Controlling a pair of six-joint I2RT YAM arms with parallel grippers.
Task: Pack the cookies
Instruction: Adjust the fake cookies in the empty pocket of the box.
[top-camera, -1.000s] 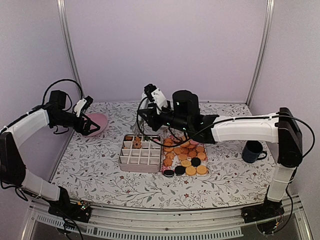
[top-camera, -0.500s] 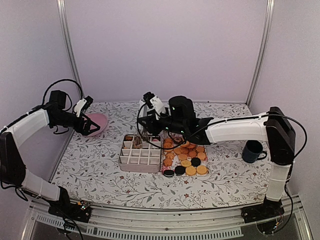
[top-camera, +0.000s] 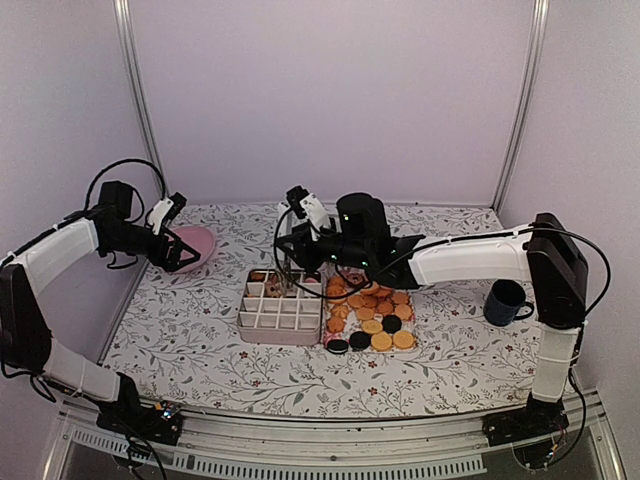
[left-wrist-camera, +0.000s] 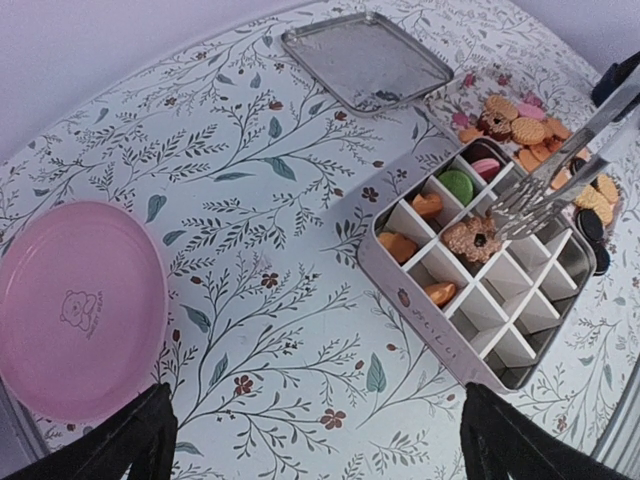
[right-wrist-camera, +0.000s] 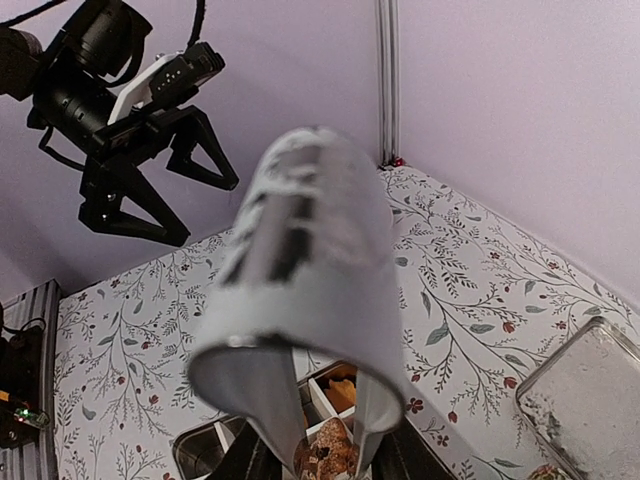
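The right gripper (top-camera: 303, 240) is clamped on the tongs (left-wrist-camera: 522, 205), and the tongs are beside a brown chip cookie (left-wrist-camera: 470, 238) right at the mouth of an inner cell of the box (left-wrist-camera: 430, 325). The tongs give the reach and the narrow tips needed to fit between the dividers. Neighbouring cells already hold orange, green and pink ones, while the loose cookies (top-camera: 372, 310) wait just right of the box. The left gripper (left-wrist-camera: 315, 392) hangs wide open and empty over by the plate (left-wrist-camera: 75, 310), likely parked out of the way. Compared with a second ago, the right arm has dropped and stretched, lowering the tongs from above the box to the cell; the left arm hasn't budged.
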